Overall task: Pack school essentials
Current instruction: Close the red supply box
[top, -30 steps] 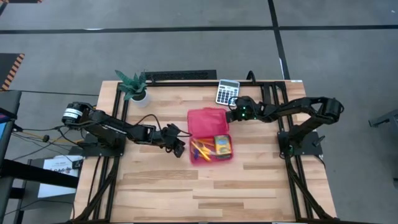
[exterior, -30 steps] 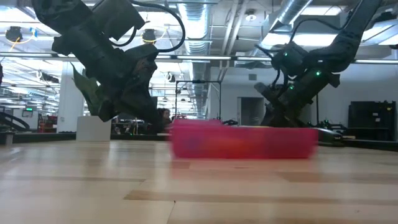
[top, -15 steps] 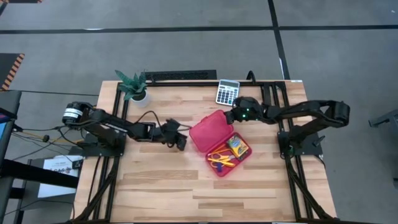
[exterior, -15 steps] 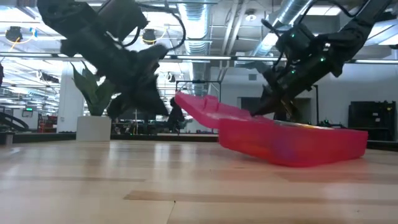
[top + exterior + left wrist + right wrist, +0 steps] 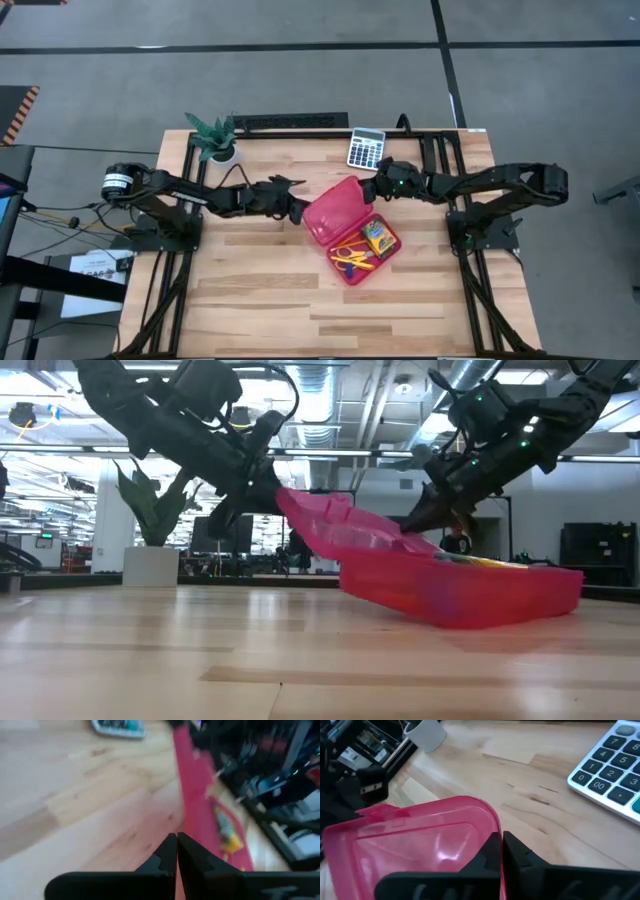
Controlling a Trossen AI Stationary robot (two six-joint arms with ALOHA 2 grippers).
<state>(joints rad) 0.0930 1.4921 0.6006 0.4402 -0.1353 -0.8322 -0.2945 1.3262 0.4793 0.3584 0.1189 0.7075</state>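
Observation:
The red hinged case (image 5: pixel 350 232) lies open and askew at mid-table. Its base (image 5: pixel 470 592) rests on the wood and its lid (image 5: pixel 333 210) slants up from the hinge. In the base lie yellow-handled scissors (image 5: pixel 350 255), thin orange pencils and the green-yellow crayon box (image 5: pixel 377 236). My left gripper (image 5: pixel 298 208) is shut on the lid's left edge. My right gripper (image 5: pixel 376 190) is shut on the lid's far right corner. The tiny blue piece shows too. My left gripper pinches the lid's left edge (image 5: pixel 186 827) between its two fingers, coming level from the table's left. In the low view that corner (image 5: pixel 288 502) is the lid's highest point, off the table. My right gripper pinches the lid's rim at its rounded corner (image 5: pixel 498 827), one finger on each face. It slants down from the table's right far side. The lid (image 5: pixel 400 540) is tilted, and the base below it is on the wood.
A grey calculator (image 5: pixel 365 147) lies at the far edge, just behind my right gripper, and shows close by in the right wrist view (image 5: pixel 610 775). A potted plant (image 5: pixel 215 140) stands at the far left corner. Bare wood (image 5: pixel 300 310) fills the near half.
The case has swung from square to diagonal, its base sliding toward the right and near edge. Its lid, flat on the table a second ago, has risen off it. My left gripper has moved toward the far edge and right onto the lid's left edge.

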